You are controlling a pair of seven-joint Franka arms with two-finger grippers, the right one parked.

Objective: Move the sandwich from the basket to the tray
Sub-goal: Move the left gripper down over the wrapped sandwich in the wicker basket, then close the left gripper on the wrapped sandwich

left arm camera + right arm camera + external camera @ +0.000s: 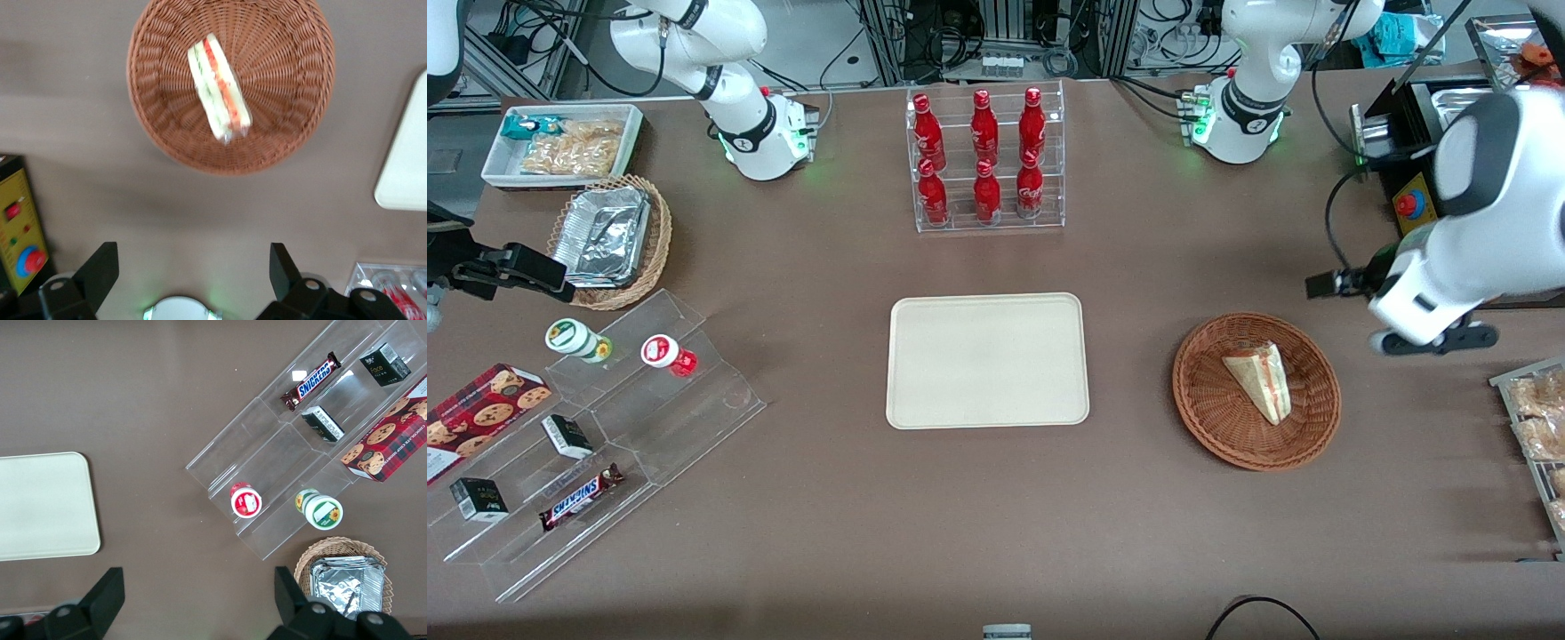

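Brown table (827, 516) carries tray (987, 360), basket (1209, 409), bottle rack (987, 160).

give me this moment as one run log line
phase: approach | gripper: open, above table beside basket | sandwich: in basket | tray: bare

A clear rack (988, 160) of six red bottles (983, 151) stands mid-table. Toward the parked arm's end from it sit a white bin of snacks (562, 145), a tan wicker basket (618, 242) with foil trays (603, 234), and a clear stepped stand (596, 436) bearing a Snickers bar (580, 497) and cookie box (482, 418).
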